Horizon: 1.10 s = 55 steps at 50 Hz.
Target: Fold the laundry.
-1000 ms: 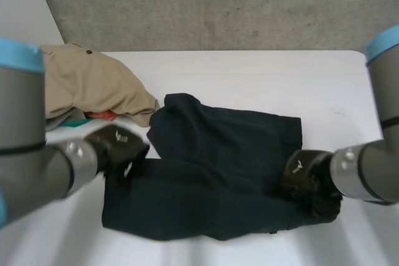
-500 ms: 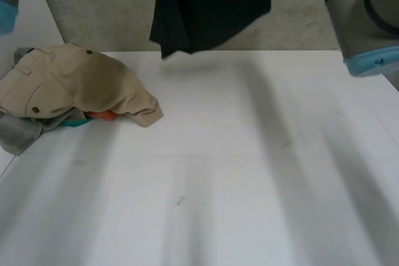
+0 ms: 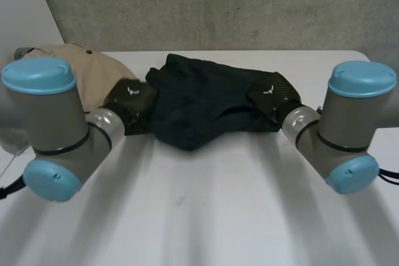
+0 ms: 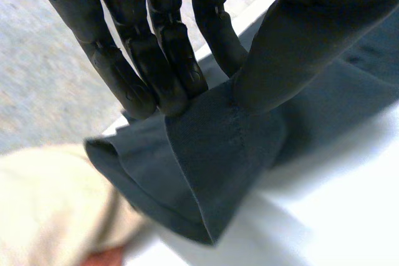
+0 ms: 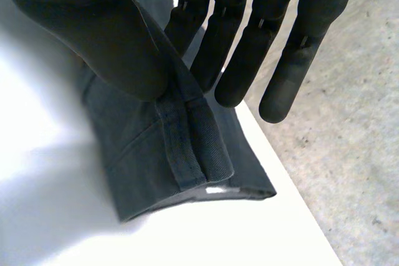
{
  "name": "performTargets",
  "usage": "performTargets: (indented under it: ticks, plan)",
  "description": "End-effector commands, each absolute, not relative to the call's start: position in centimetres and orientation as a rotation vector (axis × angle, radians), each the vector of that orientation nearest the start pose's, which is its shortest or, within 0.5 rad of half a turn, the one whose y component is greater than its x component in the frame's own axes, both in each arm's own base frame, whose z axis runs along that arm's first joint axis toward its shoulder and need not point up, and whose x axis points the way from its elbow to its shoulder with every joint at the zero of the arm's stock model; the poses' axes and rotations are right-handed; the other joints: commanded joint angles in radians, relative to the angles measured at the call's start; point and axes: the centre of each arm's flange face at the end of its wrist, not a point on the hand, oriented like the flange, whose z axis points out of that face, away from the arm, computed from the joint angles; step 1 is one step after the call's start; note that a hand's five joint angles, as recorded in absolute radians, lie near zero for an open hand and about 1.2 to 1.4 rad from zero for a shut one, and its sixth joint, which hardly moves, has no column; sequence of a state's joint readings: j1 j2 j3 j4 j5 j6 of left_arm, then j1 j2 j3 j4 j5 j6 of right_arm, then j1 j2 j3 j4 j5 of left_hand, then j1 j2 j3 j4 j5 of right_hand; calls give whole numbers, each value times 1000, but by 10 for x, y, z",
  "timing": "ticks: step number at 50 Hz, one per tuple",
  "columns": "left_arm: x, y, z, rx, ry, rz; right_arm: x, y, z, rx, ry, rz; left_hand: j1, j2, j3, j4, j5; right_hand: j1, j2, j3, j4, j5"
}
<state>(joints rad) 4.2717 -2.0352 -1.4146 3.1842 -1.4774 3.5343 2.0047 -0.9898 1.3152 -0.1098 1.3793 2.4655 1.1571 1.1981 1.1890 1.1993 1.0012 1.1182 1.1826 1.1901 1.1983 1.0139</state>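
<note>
Two black hands each have hold of the same piece of laundry. The left hand (image 3: 131, 101) has its nearly straight fingers (image 4: 159, 60) pressed against its thumb (image 4: 299, 42), with a folded edge of a dark navy cloth garment (image 3: 199, 101) pinched between them. The right hand (image 3: 274, 98) grips the same way, its thumb (image 5: 93, 35) clamping a stitched hem of the garment (image 5: 168, 147) against its fingers (image 5: 249, 42).

Between the two hands the garment is bunched and sags in the middle, low over the white table (image 3: 218, 204) near the middle of its far edge. Whether the sag touches the tabletop cannot be told. In the left wrist view the held end (image 4: 212, 154) droops below the fingertips just above the table.

Just beside the left hand, towards the table's far left corner, lies a crumpled beige cloth garment (image 3: 93, 73), with a bit of orange-red cloth (image 4: 106, 256) showing under it. Both grey arms with light-blue caps reach in from the left and right sides. A grey concrete floor shows beyond the far edge.
</note>
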Motion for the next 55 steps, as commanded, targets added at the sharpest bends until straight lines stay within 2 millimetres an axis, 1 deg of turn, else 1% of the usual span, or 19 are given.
performTargets:
  ticks: [1,7,8,12,16,18,22,23,26,27,30,31,34,35,37,38,42,49,55]
  plan:
    - [-266,-224,219,1249,2442,-1749,279,-262,219,-1571,2040,-1762,239,198,207,197,221,278,214,206,198,208]
    - [-247,-157,228,1398,2599,-1475,243,-215,231,-1821,2111,-1404,239,198,207,197,221,278,214,206,198,208]
    - [-242,-138,231,1441,2635,-1399,234,-200,231,-1889,2116,-1281,239,198,207,197,221,278,214,206,198,208]
    - [-230,-95,245,1542,2672,-1297,212,-168,231,-2021,2088,-998,239,198,207,197,221,278,214,206,198,208]
    - [-222,-68,256,1612,2674,-1255,203,-158,238,-2064,2043,-951,239,198,207,197,221,278,214,206,198,208]
    - [-222,-66,258,1630,2655,-1264,202,-160,238,-2035,2060,-978,239,198,207,197,221,278,214,206,198,208]
    - [-233,-94,255,1617,2567,-1322,206,-178,229,-1950,2104,-1042,239,198,207,197,221,278,214,206,198,208]
    - [-238,-114,254,1583,2520,-1366,209,-186,223,-1927,2114,-1059,239,198,207,197,221,278,214,206,198,208]
    - [-247,-145,250,1535,2466,-1423,217,-197,215,-1906,2117,-1096,239,198,207,197,221,278,214,206,198,208]
    - [-255,-166,249,1507,2431,-1479,225,-202,211,-1899,2115,-1124,239,198,207,197,221,278,214,206,198,208]
    - [-270,-197,249,1473,2369,-1570,236,-215,205,-1891,2115,-1191,239,198,207,197,221,278,214,206,198,208]
    - [-281,-215,251,1447,2331,-1639,243,-228,202,-1872,2126,-1259,239,198,207,197,221,278,214,206,198,208]
    - [-295,-245,256,1391,2262,-1742,252,-250,200,-1825,2161,-1381,239,198,207,197,221,278,214,206,198,208]
    - [-304,-265,258,1346,2214,-1804,257,-268,199,-1775,2189,-1483,239,198,207,197,221,278,214,206,198,208]
    - [-311,-284,261,1294,2164,-1861,261,-282,198,-1725,2204,-1573,239,198,207,197,221,278,214,206,198,208]
    - [-317,-303,261,1244,2127,-1894,266,-297,198,-1677,2208,-1665,239,198,207,197,221,278,214,206,198,208]
    - [-329,-339,254,1161,2057,-1944,278,-328,191,-1572,2182,-1853,239,198,207,197,221,278,214,206,198,208]
    - [-350,-371,223,1164,1978,-1989,293,-369,170,-1479,2108,-2122,239,198,207,197,221,278,214,206,198,208]
    - [-367,-375,207,1191,1927,-2059,300,-382,156,-1472,2089,-2219,239,198,207,197,221,278,214,206,198,208]
